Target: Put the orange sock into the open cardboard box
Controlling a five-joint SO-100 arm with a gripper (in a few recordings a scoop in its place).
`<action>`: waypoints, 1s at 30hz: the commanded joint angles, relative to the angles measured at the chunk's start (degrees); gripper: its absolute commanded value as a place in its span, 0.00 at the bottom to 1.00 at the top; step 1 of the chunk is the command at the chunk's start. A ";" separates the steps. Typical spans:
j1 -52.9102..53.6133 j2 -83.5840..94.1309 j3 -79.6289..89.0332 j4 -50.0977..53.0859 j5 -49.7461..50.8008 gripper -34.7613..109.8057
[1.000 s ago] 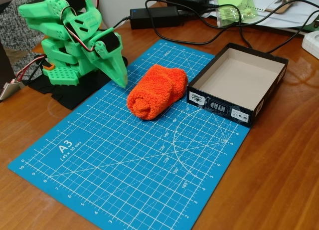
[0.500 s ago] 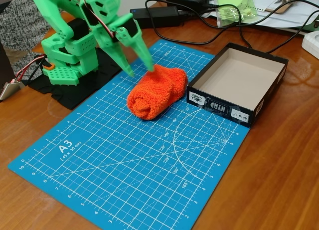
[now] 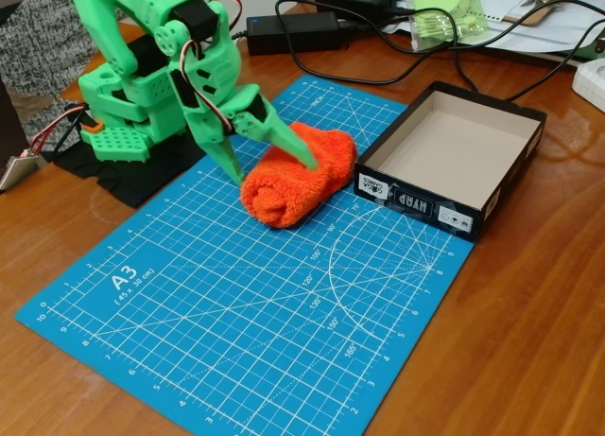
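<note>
A: How is the working surface shown in the fixed view?

B: A brown wooden table (image 3: 529,341) is seen, on which a blue A3 cutting mat (image 3: 236,304) with a white grid is laid at an angle. At 12 o'clock of the mat, black power adapters (image 3: 293,31) and looping black cables (image 3: 397,72) are spread over the wood; papers (image 3: 529,25) and a translucent green object (image 3: 444,10) are placed toward 1 o'clock. A white item (image 3: 594,81) is cut by the edge at 3 o'clock, and grey patterned fabric (image 3: 38,48) is seen at 10 o'clock.

A: Where are the task's things placed?

B: The orange sock (image 3: 298,176), a rolled fluffy bundle, is laid on the mat just above its centre. The open cardboard box (image 3: 454,157), black outside and pale inside, is set at 3 o'clock of the sock, just beside it, partly on the mat and partly on the wood. Nothing is held inside it.

A: And the arm?

B: The green arm (image 3: 161,67) is mounted on a black cloth (image 3: 142,176) at 10 o'clock of the mat. The gripper (image 3: 274,166) is lowered onto the sock with its fingers spread apart: one finger is laid across the sock's top, the other is set at its 9 o'clock side. The sock is not clamped.
</note>
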 commanded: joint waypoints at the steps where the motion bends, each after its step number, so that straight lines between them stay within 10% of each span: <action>1: 0.62 0.09 -0.97 -1.41 -2.99 0.30; 14: -1.85 26.19 -20.04 4.83 9.23 0.24; 20: -8.88 26.10 -14.59 -19.51 32.34 0.24; 30: -20.74 -16.88 -37.79 -13.89 46.93 0.24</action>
